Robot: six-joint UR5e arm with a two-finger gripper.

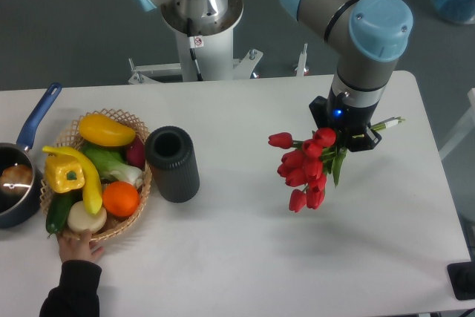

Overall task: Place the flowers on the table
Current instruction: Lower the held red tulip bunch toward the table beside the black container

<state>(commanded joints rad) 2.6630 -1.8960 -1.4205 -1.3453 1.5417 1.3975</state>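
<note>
The bunch of red tulips with green leaves and long green stems (306, 168) hangs under the black two-finger gripper (343, 133) of the grey and pale-blue robot arm (360, 27), toward three o'clock over the large white rectangular tabletop with rounded corners (245, 257). The blooms spread down and toward seven o'clock from the gripper, while the stem ends poke out at its two o'clock side. The jaws are hidden beneath the wrist and the flower heads, so I cannot tell how they stand, though the bunch seems carried there (whether the lowest blooms touch the tabletop cannot be judged from above).

At about nine o'clock from the flowers stands a dark grey ribbed cylinder with an open top (172, 162), upright. Just beside it, further toward nine o'clock, sits a round woven wicker basket (132, 118) filled with produce: a yellow squash, a yellow pepper, a banana, an orange, green leaves, a pale round piece and a red-purple vegetable. A person's hand in a black sleeve (76, 246) touches the basket's rim at its six o'clock edge. At the far nine o'clock border lies a dark blue saucepan with a blue handle (22, 161).
</note>
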